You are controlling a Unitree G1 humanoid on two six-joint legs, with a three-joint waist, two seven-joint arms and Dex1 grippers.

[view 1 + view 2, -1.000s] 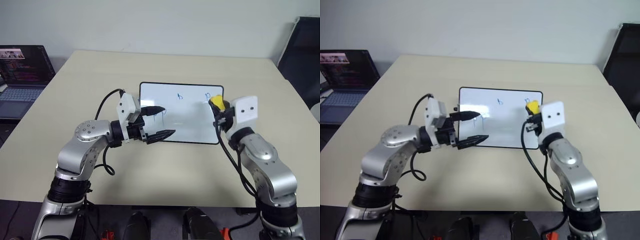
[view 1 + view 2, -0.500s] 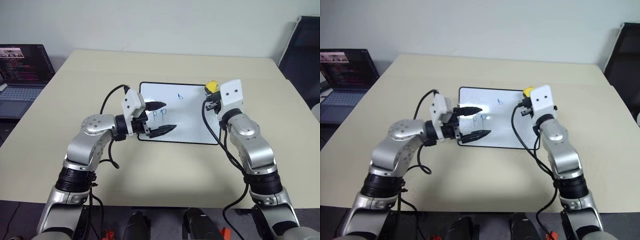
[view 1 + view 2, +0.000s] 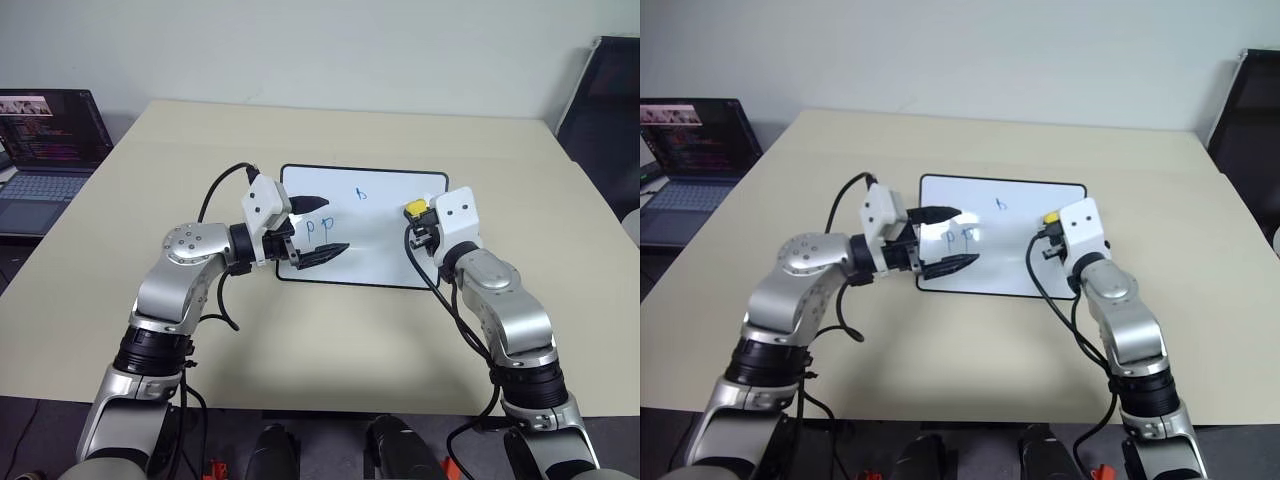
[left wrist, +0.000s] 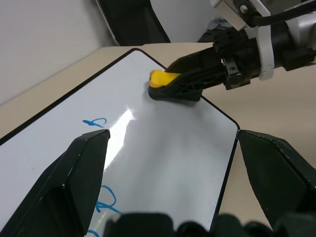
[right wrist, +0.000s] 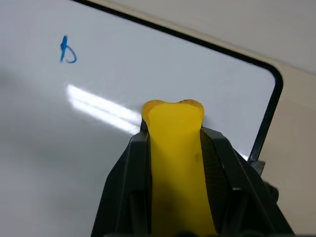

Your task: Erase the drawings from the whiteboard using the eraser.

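Drawings (image 3: 325,222) remain on whiteboard (image 3: 390,250); we find right hand (image 4: 170,86) clamping eraser (image 3: 414,208), left hand (image 3: 312,228) open.

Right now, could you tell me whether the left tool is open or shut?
Open: the left tool has its two black fingers spread wide apart over the whiteboard, holding nothing.

1. The whiteboard (image 4: 163,163) lies flat on the desk (image 4: 276,106), with its black frame and one rounded corner in sight.
2. The right gripper (image 4: 170,84) has its jaws clamped on the yellow eraser (image 4: 164,79), which rests on the board near that corner.
3. Blue drawings (image 4: 95,121) sit between the left gripper's (image 4: 173,187) widely parted black fingers (image 4: 84,173).
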